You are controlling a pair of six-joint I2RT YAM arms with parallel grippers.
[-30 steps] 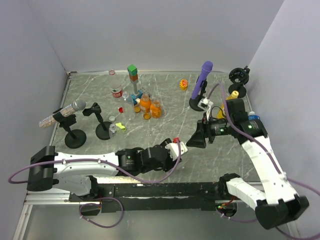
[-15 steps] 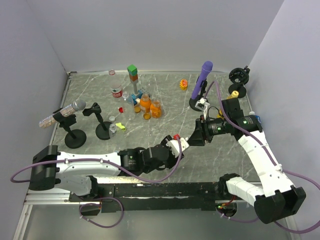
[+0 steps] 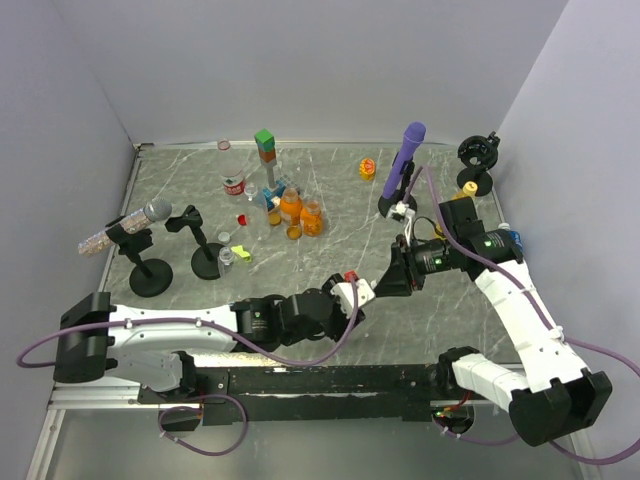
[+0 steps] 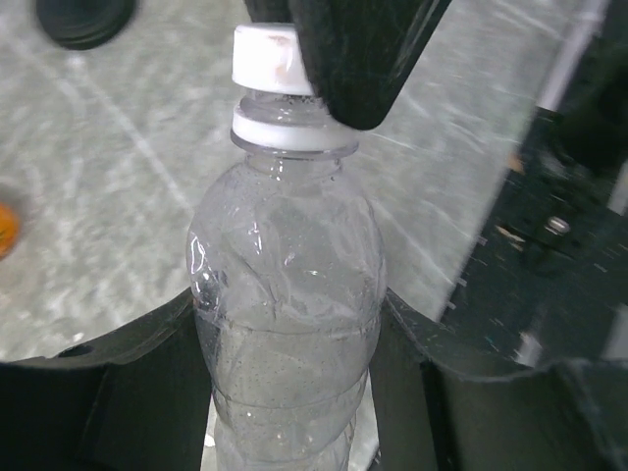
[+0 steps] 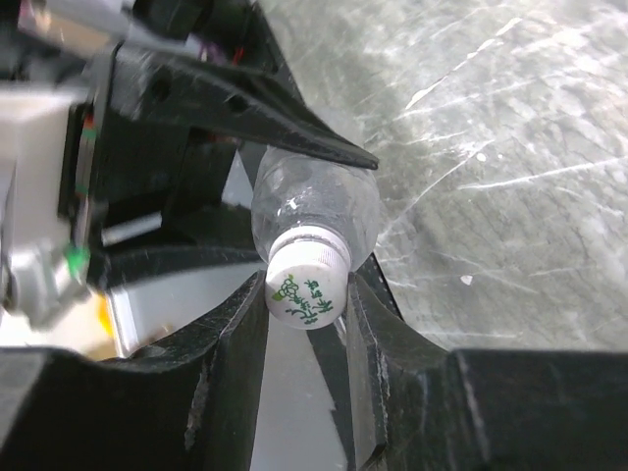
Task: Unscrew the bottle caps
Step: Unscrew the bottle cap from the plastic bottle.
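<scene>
Right claw (image 5: 306,312) clenched on the white bottle cap (image 5: 306,278), one finger pressed to each side of it and the printed top facing the wrist camera. Below the cap sits its white collar ring, then the clear bottle (image 4: 285,245), gripped round its body by the left claw (image 4: 287,299). The bottle is carried above the tabletop (image 3: 330,180) near the front middle, between the two arms. Step in hand, by my reading: cap seized, already partly unscrewed. Next move calls for the right wrist to roll about the bottle's axis while the left holds firm; the thin wall may crumple or slip. Right arm reaches in from the right side, elbow raised, forearm angled down and left. Left arm lies low along the near edge, stretched rightward with the wrist pointing toward the right claw.
</scene>
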